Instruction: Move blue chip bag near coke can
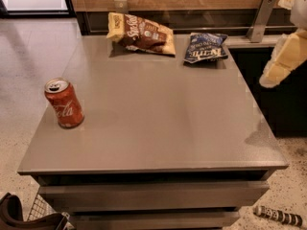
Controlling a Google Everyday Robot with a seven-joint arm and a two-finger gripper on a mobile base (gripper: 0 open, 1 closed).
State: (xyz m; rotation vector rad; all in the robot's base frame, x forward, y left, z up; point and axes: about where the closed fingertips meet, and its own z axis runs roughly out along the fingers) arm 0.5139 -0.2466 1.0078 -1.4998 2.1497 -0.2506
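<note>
At the far edge of the table (158, 123), your blue chip bag (206, 48) lies untouched, well apart from the coke can (64, 103), while the gripper (283, 56) hangs beyond the right side, fully open.

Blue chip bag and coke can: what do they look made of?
Blue chip bag: thin glossy film, probably foil-lined plastic; crinkled, with shiny creases. Coke can: painted metal, likely aluminium; bare silvery top. Gripper hangs beyond the table, off its right edge.
</note>
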